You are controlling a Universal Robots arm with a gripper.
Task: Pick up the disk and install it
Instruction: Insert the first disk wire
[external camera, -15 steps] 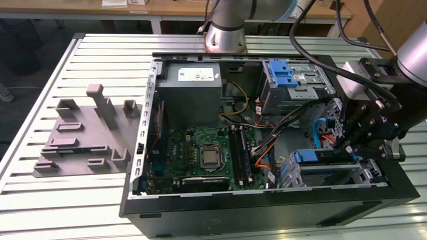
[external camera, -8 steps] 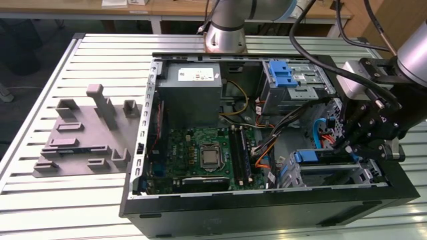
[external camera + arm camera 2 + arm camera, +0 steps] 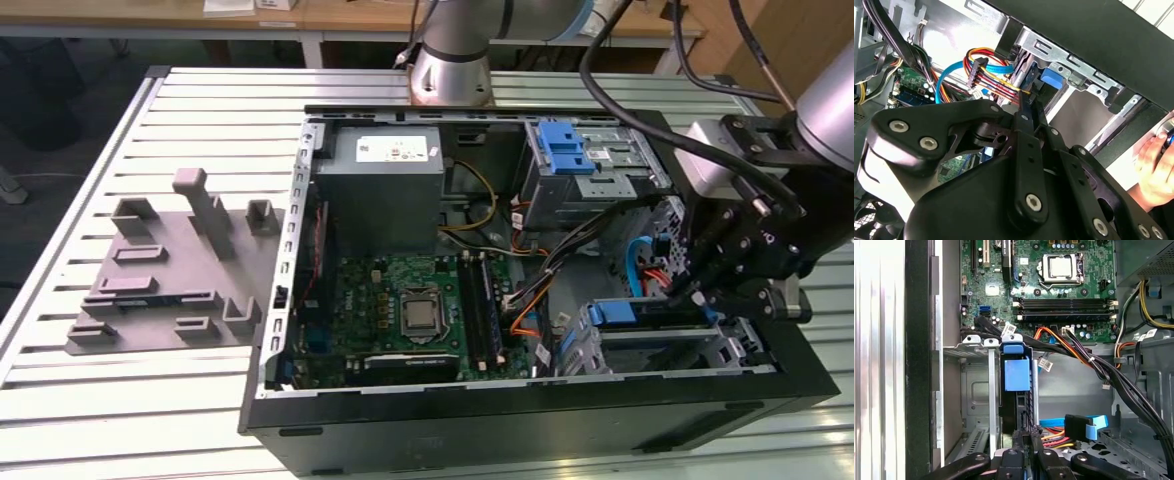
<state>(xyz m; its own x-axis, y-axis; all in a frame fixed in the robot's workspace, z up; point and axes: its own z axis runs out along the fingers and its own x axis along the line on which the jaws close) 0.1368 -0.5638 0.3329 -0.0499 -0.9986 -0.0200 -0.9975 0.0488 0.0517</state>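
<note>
A: Any readable writing?
B: No; the white sticker on the power supply (image 3: pixel 388 163) is too small to read.
A: And the disk (image 3: pixel 1015 390)?
B: Standing edge-on in the drive cage (image 3: pixel 979 385), directly ahead of the claw (image 3: pixel 1024 437), whose fingers are clenched on its edge.

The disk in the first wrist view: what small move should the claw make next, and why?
Probably a short, gentle push along the slot. The disk stands on edge inside the metal cage, with its blue tab near the cage rim. The claw looks shut and sits against the disk's edge. I cannot see whether the disk is fully seated, so a small push seems safest.
</note>
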